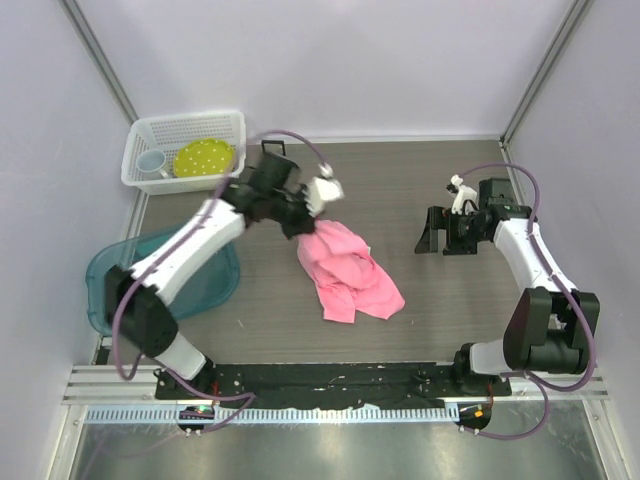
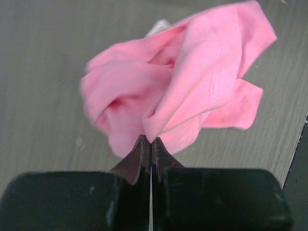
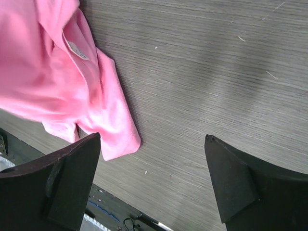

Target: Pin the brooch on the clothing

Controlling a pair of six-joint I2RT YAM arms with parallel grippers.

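The pink T-shirt lies crumpled on the middle of the table, its upper end lifted. My left gripper is shut on a fold of the shirt, its fingertips pinching the cloth above the table. My right gripper is open and empty to the right of the shirt, and in its wrist view the gripper hovers over bare table beside a shirt with a white label. A small pale scrap peeks from behind the shirt; I cannot tell what it is. The brooch is not in view.
A white basket at the back left holds a yellow-green plate and a cup. A teal tub sits at the left under the left arm. A black rail runs along the near edge.
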